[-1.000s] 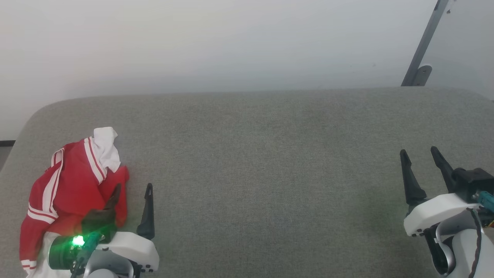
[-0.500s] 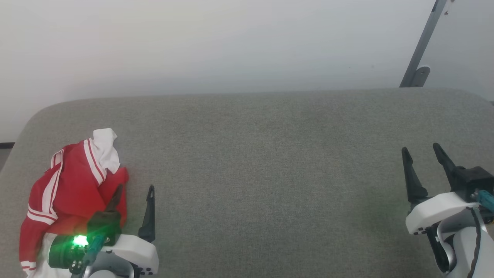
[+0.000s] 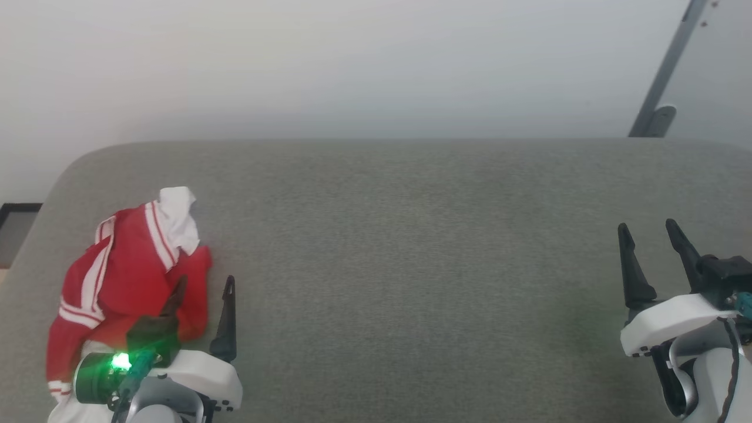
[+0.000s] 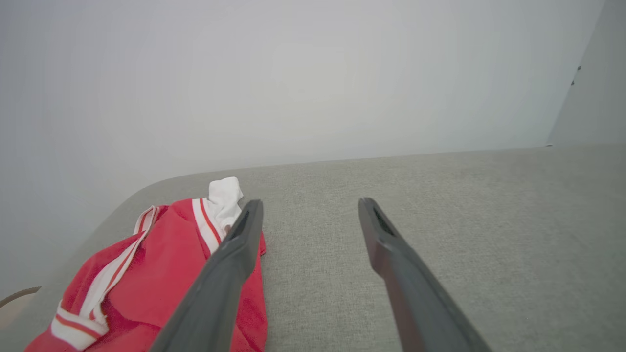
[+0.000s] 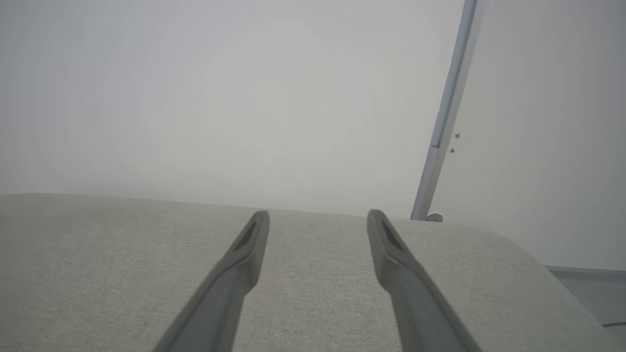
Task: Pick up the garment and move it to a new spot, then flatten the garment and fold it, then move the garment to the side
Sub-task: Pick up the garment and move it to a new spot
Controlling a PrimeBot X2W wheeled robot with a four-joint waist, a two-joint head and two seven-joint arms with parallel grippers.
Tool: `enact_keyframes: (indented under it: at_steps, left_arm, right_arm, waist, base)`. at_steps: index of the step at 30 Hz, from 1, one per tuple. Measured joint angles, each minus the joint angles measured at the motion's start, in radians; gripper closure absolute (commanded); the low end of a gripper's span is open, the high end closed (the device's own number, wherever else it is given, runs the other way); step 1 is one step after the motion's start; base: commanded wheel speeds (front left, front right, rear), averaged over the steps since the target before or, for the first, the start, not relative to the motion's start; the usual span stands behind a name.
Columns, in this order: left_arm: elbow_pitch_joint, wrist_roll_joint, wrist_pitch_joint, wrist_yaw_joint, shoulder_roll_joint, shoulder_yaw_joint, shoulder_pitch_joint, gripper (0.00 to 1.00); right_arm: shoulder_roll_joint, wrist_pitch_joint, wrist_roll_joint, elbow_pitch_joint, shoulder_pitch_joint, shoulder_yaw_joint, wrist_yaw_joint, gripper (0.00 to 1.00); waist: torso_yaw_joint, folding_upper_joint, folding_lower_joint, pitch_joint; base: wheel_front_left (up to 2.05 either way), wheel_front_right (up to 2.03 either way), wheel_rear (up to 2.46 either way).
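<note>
At about 8 o'clock on the grey fabric-covered table (image 3: 399, 235), as the head view shows it, the garment (image 3: 126, 264) lies in a crumpled heap. It is mostly red, with white stripes running along it and a white piece of sleeve poking up at its 1 o'clock end. Its lower part trails toward 7 o'clock, where a red-and-white striped cuff (image 3: 59, 388) shows near that view's bottom edge.

The left gripper (image 3: 204, 282) sits at the heap's 4 o'clock side with its fingers pointing to 12 o'clock. They are spread wide apart and there is nothing between them. Its left finger (image 3: 175, 296) crosses the red cloth's right-hand edge, while its right finger (image 3: 226, 317) stands over bare table just beside the cloth. The left wrist view shows the same: one finger overlaps the garment's border and the other is clear of it. Whether the left finger touches the fabric cannot be told. A green light (image 3: 120, 361) glows on that wrist.

The right gripper (image 3: 647, 226) is at about 4 o'clock on the table, well apart from the garment. It is also spread wide and holds nothing, its fingers pointing to 12 o'clock over bare grey fabric.

Beyond the table's 12 o'clock edge rises a pale wall (image 3: 352, 59), and a grey metal strip (image 3: 670, 64) leans against it at about 1 o'clock
</note>
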Motion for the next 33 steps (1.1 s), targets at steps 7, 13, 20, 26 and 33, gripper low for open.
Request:
enact_keyframes:
  at_steps: [7,13,20,26,33]
  left_arm:
    - [0.001,0.000,0.000,0.003,-0.006,0.027,-0.002,0.00]
    - [0.010,0.002,0.000,0.012,-0.014,0.047,-0.004,0.00]
    - [0.011,0.007,0.000,0.014,-0.018,0.067,0.014,0.00]
    - [-0.005,0.005,0.000,0.022,-0.024,0.098,0.051,0.00]
    - [-0.066,-0.017,0.000,0.035,-0.043,0.139,0.103,0.00]
  right_arm:
    - [0.009,0.000,0.019,-0.011,0.010,0.027,0.000,0.00]
    - [0.022,0.000,0.032,-0.021,0.023,0.081,0.000,0.00]
    - [0.056,0.000,0.042,-0.020,0.028,0.132,0.000,0.00]
    - [0.073,0.000,0.043,-0.012,0.022,0.182,0.000,0.00]
    - [0.071,0.000,0.056,0.005,-0.030,0.269,0.000,0.00]
  waist:
    - [0.078,0.0000,0.0000,0.004]
    - [0.183,0.0000,0.0000,0.006]
    - [0.328,0.0000,0.0000,0.005]
    - [0.424,0.0000,0.0000,0.002]
    - [0.474,0.0000,0.0000,0.021]
  base:
    - [0.00,0.00,0.00]
    - [0.00,0.00,0.00]
    - [0.00,0.00,0.00]
    - [0.00,0.00,0.00]
    - [0.00,0.00,0.00]
